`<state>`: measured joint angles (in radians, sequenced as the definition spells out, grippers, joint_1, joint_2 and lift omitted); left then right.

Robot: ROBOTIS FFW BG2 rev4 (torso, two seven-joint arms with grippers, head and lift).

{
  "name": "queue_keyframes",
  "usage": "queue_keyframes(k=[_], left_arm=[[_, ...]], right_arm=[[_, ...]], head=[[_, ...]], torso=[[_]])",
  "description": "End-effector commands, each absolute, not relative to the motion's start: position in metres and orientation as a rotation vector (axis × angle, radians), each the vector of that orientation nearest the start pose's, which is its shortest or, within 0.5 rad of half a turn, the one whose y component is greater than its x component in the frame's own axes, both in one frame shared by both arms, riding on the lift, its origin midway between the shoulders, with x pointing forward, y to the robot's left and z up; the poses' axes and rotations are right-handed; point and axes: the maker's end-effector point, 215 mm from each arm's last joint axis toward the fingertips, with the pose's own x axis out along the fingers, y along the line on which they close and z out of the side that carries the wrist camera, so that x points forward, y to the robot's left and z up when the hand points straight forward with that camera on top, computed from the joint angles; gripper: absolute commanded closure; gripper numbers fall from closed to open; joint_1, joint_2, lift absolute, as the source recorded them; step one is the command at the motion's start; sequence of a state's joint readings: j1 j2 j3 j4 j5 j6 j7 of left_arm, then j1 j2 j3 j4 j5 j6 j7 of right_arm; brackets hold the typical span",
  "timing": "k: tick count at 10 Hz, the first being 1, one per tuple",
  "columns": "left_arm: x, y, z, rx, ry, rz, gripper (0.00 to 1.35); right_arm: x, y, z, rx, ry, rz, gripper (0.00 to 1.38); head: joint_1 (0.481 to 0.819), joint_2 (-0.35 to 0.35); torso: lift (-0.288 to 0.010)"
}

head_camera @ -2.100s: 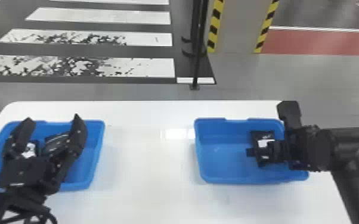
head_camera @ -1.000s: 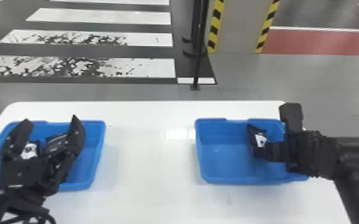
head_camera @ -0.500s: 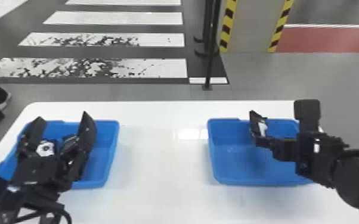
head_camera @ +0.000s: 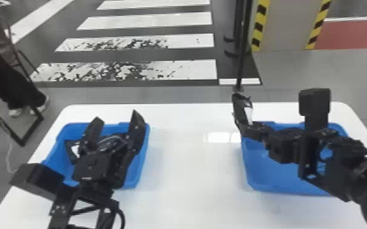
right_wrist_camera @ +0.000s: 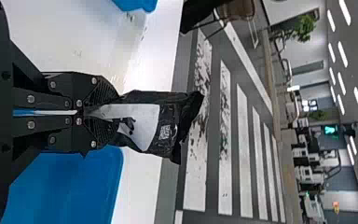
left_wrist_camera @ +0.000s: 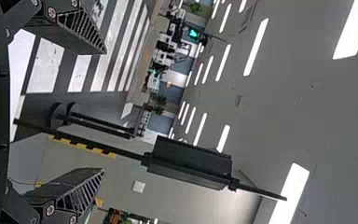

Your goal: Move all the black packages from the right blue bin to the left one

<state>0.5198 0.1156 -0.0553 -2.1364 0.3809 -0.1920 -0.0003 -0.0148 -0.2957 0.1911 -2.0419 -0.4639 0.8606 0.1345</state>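
From where I stand, the right gripper (right_wrist_camera: 106,113) has its fingers pressed together on one end of a black package (right_wrist_camera: 168,123), the rest of the wrapper sticking out past the tips. In the head view, it's up by the far inner corner of the right bin (head_camera: 276,182), with the white table (head_camera: 192,173) lying between it and the left bin (head_camera: 139,170). The step in hand, I'd say, is carrying it across. I'd keep the pinch firm and the swing smooth, because only one end is gripped and a jerk could twist the loose part or work it free. Keep it high enough that it won't brush either rim. The trickier bit is at the other side: the left gripper (head_camera: 116,117) sits over that bin with its fingers spread and nothing pinched, right beside where the drop would go. I'd move that arm back first, or aim for the inner side of the bin and stay well off its fingers. A labelled package (head_camera: 73,149) lies in there already, so lower this one well inside the walls, let it settle, then part the fingers gently and lift straight away.
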Motion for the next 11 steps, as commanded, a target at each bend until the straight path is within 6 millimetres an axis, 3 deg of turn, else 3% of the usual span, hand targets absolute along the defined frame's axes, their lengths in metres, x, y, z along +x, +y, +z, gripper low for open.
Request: queue_keyframes(k=[1,3,6,10,11], left_arm=[[0.440,0.192,-0.248,-0.353,-0.181,-0.145,0.15],[0.441,0.176,-0.262,-0.351,-0.127,-0.184,0.15],[0.445,0.182,-0.272,-0.280,-0.095,-0.172,0.15],[0.446,0.183,-0.303,-0.235,0.001,-0.167,0.15],[0.445,0.182,-0.301,-0.241,-0.003,-0.170,0.16]], right_arm=[[0.508,-0.052,-0.337,0.071,0.442,0.636,1.12],[0.486,-0.005,-0.332,0.081,0.447,0.748,1.12],[0.458,0.044,-0.321,0.091,0.445,0.870,1.12],[0.424,0.082,-0.324,0.106,0.474,0.975,1.12],[0.416,0.089,-0.326,0.112,0.482,0.997,1.12]], head=[[0.695,0.143],[0.695,0.166],[0.695,0.224],[0.695,0.306],[0.695,0.315]], torso=[[-0.132],[-0.132],[-0.132],[-0.132],[-0.132]])
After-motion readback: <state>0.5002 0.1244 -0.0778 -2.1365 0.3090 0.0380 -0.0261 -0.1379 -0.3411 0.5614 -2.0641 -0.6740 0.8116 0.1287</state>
